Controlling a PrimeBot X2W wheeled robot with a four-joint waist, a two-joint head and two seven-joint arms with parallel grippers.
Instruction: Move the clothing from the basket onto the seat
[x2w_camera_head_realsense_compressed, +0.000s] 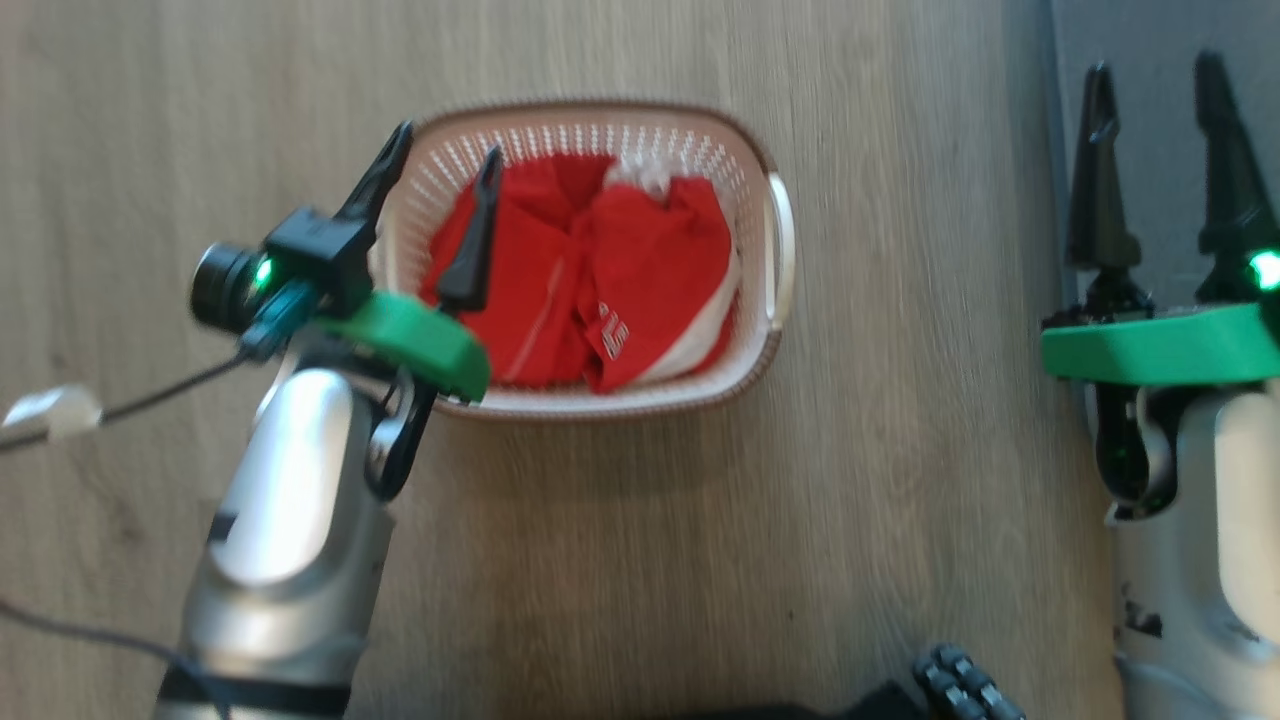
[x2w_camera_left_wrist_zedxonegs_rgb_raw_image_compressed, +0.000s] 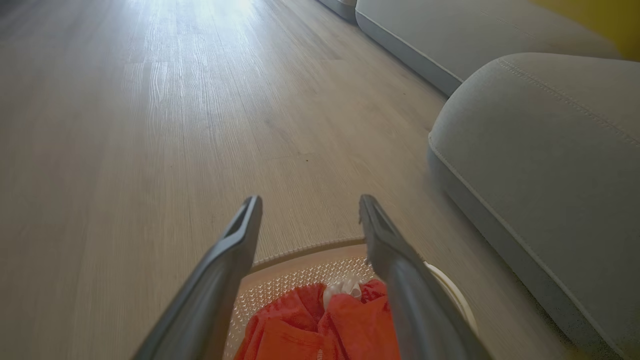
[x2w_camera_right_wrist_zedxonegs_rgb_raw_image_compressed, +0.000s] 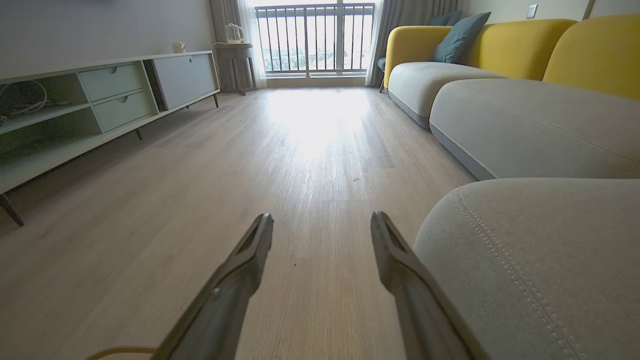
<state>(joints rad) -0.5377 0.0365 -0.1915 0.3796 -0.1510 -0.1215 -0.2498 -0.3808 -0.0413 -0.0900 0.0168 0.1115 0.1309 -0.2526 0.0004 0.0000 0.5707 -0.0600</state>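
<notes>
The cream perforated basket (x2w_camera_head_realsense_compressed: 775, 240) with a brown rim stands on the wood floor, and red clothing (x2w_camera_head_realsense_compressed: 640, 270) with a white band lies bunched inside it. A whitish piece (x2w_camera_left_wrist_zedxonegs_rgb_raw_image_compressed: 342, 287) pokes up at the far end of the red clothing (x2w_camera_left_wrist_zedxonegs_rgb_raw_image_compressed: 300, 330). My left gripper (x2w_camera_head_realsense_compressed: 445, 145) hangs open above the basket's left side with nothing between its fingers. Far to the right, my right gripper (x2w_camera_head_realsense_compressed: 1155, 85) is open and empty next to the grey seat (x2w_camera_right_wrist_zedxonegs_rgb_raw_image_compressed: 540, 260). The seat (x2w_camera_left_wrist_zedxonegs_rgb_raw_image_compressed: 545, 160) lies to the right of the basket (x2w_camera_left_wrist_zedxonegs_rgb_raw_image_compressed: 300, 252).
More grey cushions with yellow backs (x2w_camera_right_wrist_zedxonegs_rgb_raw_image_compressed: 500, 45) run along the right wall. A pale low cabinet (x2w_camera_right_wrist_zedxonegs_rgb_raw_image_compressed: 100, 100) lines the left side, and a small table with a kettle (x2w_camera_right_wrist_zedxonegs_rgb_raw_image_compressed: 232, 45) stands by the balcony window. A dark cable (x2w_camera_head_realsense_compressed: 150, 400) runs from the camera on my left gripper.
</notes>
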